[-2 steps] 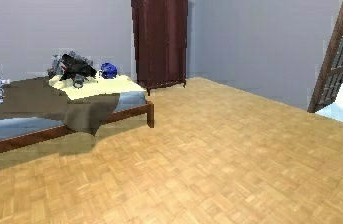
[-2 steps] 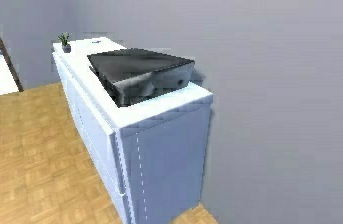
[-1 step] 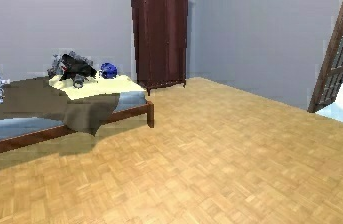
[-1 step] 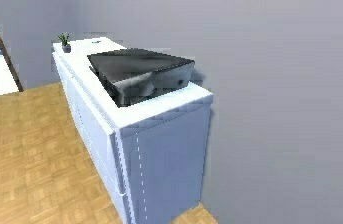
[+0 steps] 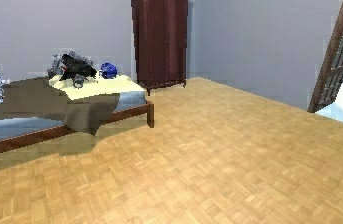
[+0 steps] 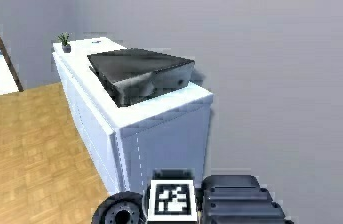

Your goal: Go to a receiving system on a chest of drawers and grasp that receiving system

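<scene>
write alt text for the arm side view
A dark grey boxy device lies on a white chest of drawers against a grey wall, a potted plant at its far end. Wood floor at left; the arm's marker square at the bottom edge.

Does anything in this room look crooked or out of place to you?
Yes: the dark grey boxy device sits turned at an angle on the white chest of drawers, not squared with its edges. On the brown-covered bed, a dark heap of clutter and a blue ball lie at its head.
</scene>
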You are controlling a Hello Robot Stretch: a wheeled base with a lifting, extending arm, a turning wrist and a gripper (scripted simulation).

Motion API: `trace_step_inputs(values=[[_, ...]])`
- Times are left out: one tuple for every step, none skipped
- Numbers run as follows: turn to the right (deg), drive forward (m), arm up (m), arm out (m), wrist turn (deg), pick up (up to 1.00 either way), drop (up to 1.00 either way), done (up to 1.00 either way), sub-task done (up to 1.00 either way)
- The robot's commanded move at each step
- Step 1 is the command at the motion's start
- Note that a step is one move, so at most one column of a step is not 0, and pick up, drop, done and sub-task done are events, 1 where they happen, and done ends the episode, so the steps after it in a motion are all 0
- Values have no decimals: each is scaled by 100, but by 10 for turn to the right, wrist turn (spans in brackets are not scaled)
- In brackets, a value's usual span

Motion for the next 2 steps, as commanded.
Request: trace_step_inputs(values=[[0, 0, 0, 50, 0, 0, 0, 0, 0], [0, 0, 0, 0, 450, 0, 0, 0, 0]])
